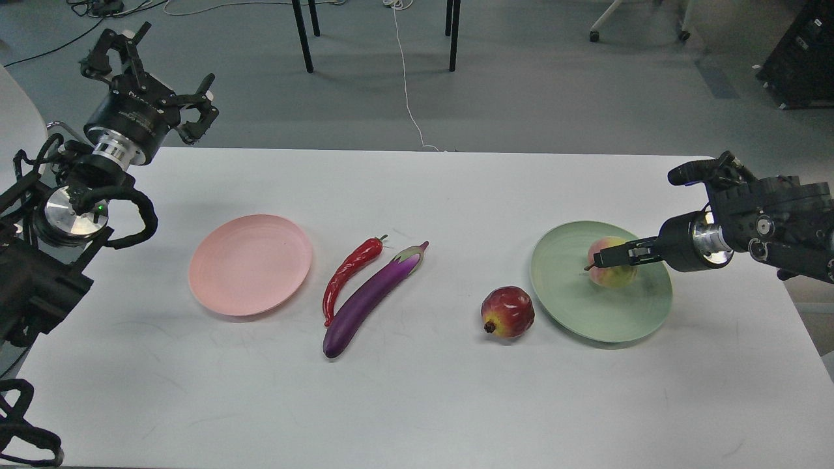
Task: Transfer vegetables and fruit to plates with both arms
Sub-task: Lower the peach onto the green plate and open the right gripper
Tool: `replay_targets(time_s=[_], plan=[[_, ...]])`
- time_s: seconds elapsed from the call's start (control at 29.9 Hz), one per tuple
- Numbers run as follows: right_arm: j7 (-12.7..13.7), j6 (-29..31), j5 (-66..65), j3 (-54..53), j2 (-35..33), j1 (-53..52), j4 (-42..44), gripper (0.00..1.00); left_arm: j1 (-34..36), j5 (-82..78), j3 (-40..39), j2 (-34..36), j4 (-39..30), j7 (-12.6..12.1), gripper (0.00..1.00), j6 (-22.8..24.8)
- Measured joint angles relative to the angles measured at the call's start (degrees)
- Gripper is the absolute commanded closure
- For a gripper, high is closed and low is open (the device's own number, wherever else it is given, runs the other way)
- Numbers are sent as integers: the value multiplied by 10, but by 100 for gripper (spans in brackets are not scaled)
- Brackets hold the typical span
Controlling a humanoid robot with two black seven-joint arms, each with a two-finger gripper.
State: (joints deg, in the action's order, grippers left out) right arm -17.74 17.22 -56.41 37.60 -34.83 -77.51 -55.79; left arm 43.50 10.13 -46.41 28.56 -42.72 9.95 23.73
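Observation:
My right gripper (606,258) is shut on the yellow-green peach (616,279) and holds it over the middle of the pale green plate (580,316), on or just above its surface. The dark red pomegranate (508,311) lies on the table just left of that plate. The purple eggplant (371,296) and the red chili pepper (348,273) lie side by side at the table's middle. The pale pink plate (251,264) sits to their left with nothing on it. My left gripper (155,68) is open and empty, raised above the table's back left corner.
The white table (417,404) ends at its back edge, with grey floor, black chair legs (303,36) and a white cable (407,85) beyond. A black cabinet (805,58) stands at the far right.

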Motion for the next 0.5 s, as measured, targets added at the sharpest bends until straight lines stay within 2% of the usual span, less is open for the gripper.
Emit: replay_targets(time_s=[0.1, 0.5], plan=[[0, -2, 1, -3, -1, 1, -1, 8, 0, 0, 0, 3, 0, -1, 1, 0], [-2, 2, 9, -41, -27, -63, -19, 4, 0, 0, 1, 5, 0, 1, 1, 0]])
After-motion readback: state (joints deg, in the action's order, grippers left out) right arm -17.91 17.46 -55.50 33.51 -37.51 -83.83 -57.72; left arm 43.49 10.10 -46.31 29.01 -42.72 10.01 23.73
